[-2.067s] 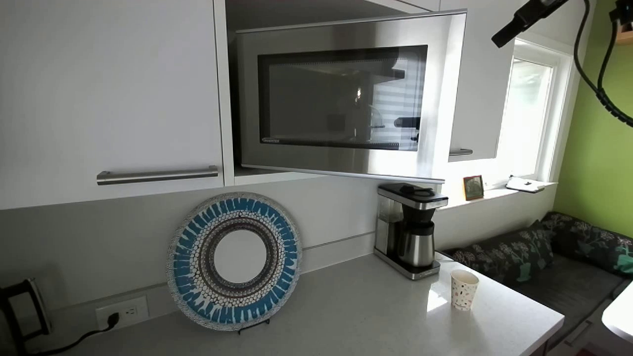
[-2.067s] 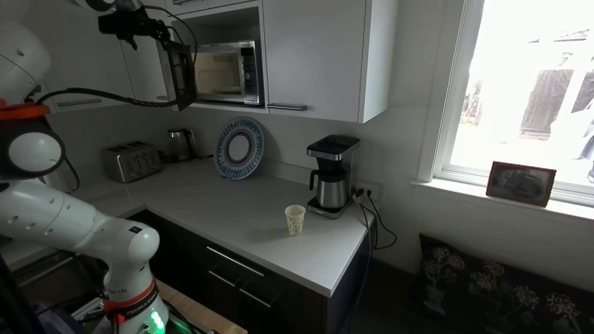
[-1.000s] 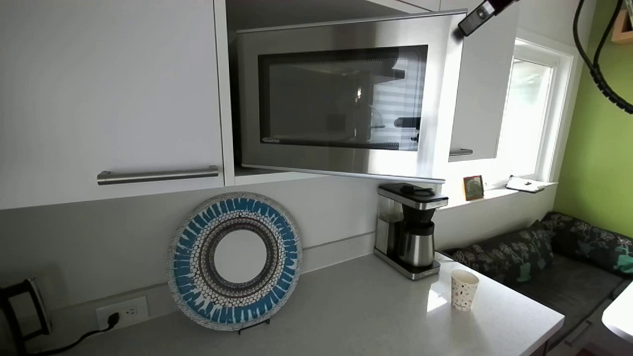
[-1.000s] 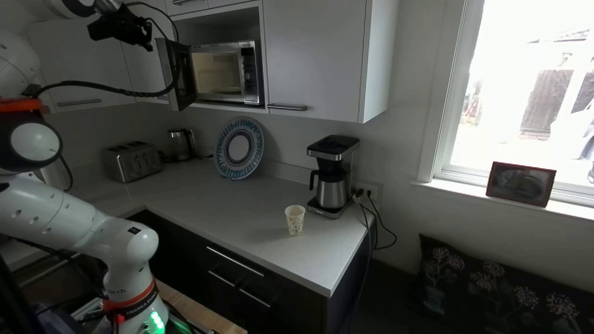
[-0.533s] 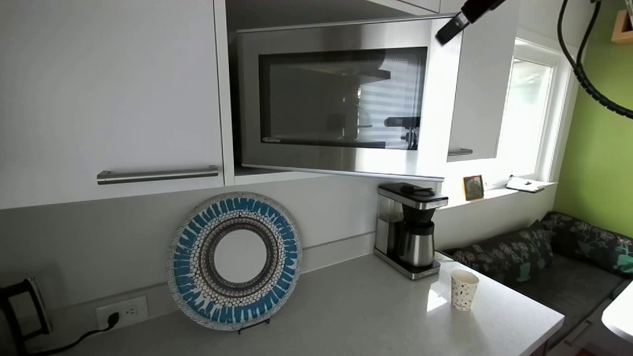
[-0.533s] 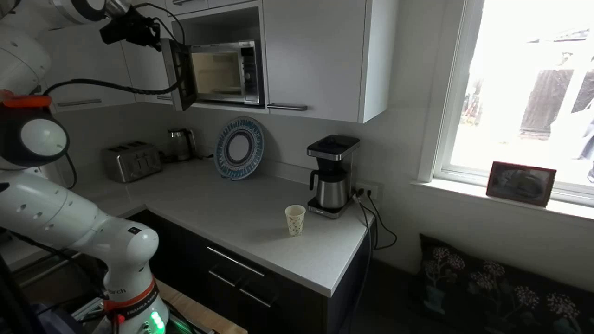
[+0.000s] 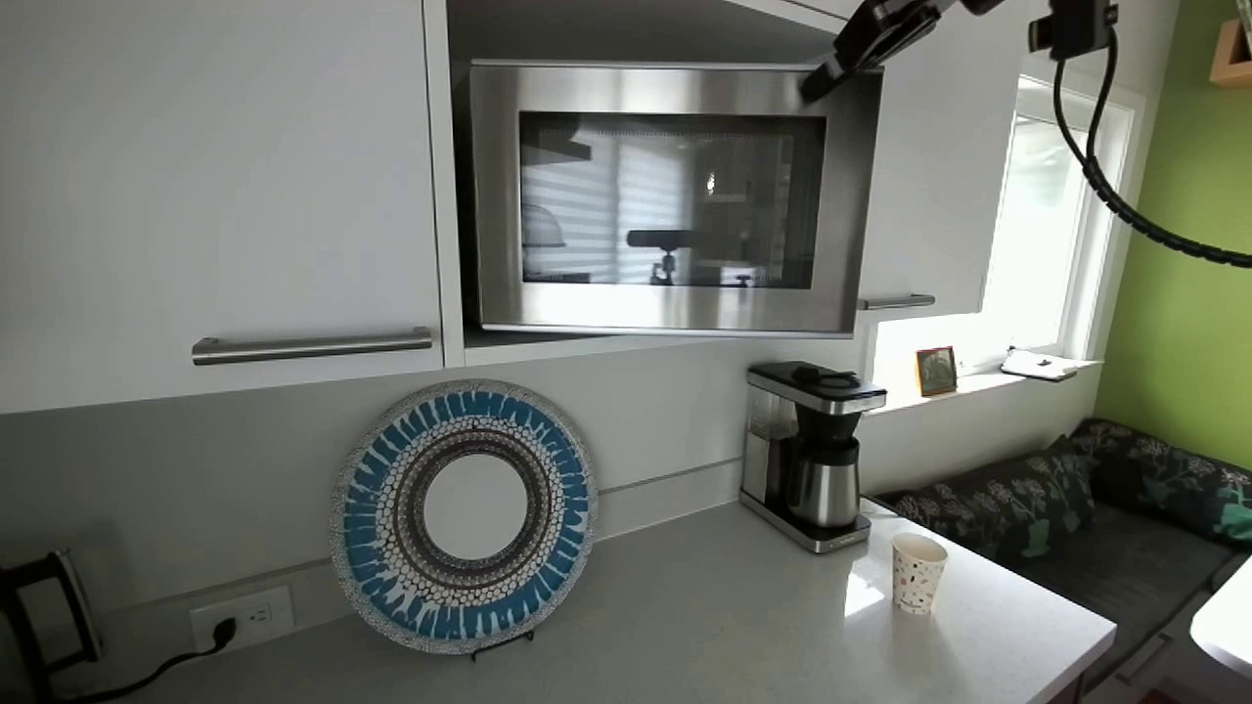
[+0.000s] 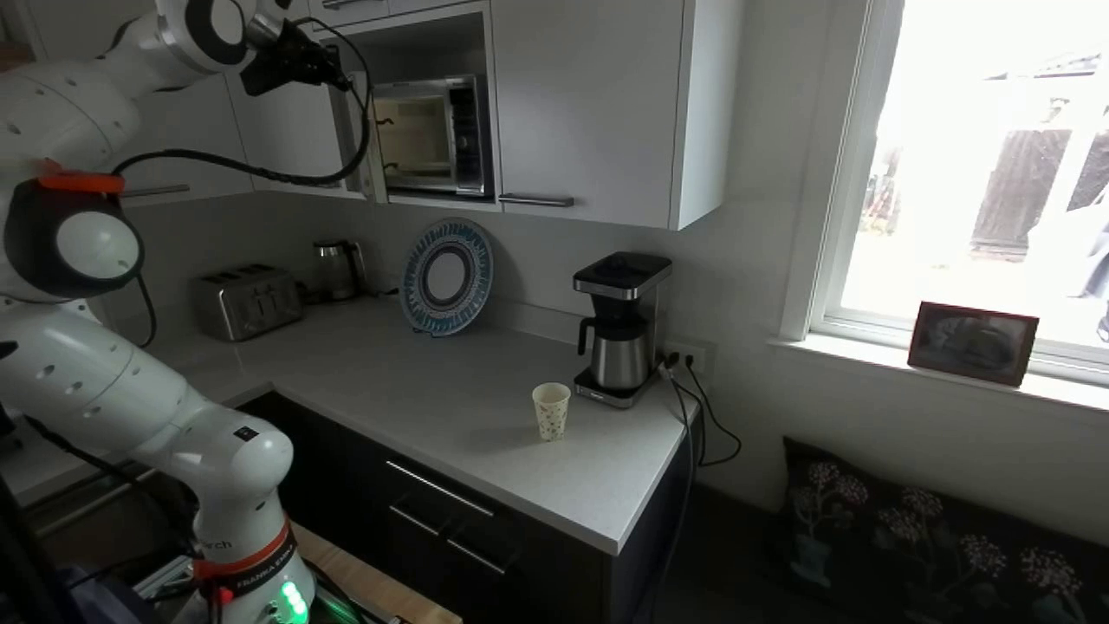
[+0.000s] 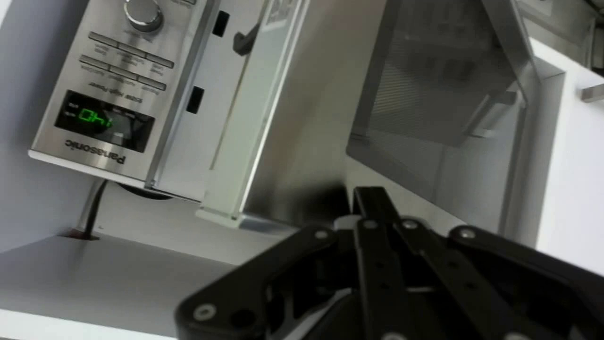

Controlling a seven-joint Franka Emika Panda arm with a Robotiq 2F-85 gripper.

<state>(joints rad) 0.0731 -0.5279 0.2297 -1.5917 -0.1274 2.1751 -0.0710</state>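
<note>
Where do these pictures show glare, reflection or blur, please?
In both exterior views, the window is washed out; in an exterior view, the microwave door carries reflections and light glares on the counter; in the wrist view, a dark blur marks the microwave door by the gripper.

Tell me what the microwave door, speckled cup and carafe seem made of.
Microwave door: probably brushed steel, by its streaky grey sheen; its window likely glass, mirroring the room. Speckled cup: perhaps matte paper, by its thin rim and taper. Carafe: apparently satin steel, by soft metallic highlights.
</note>
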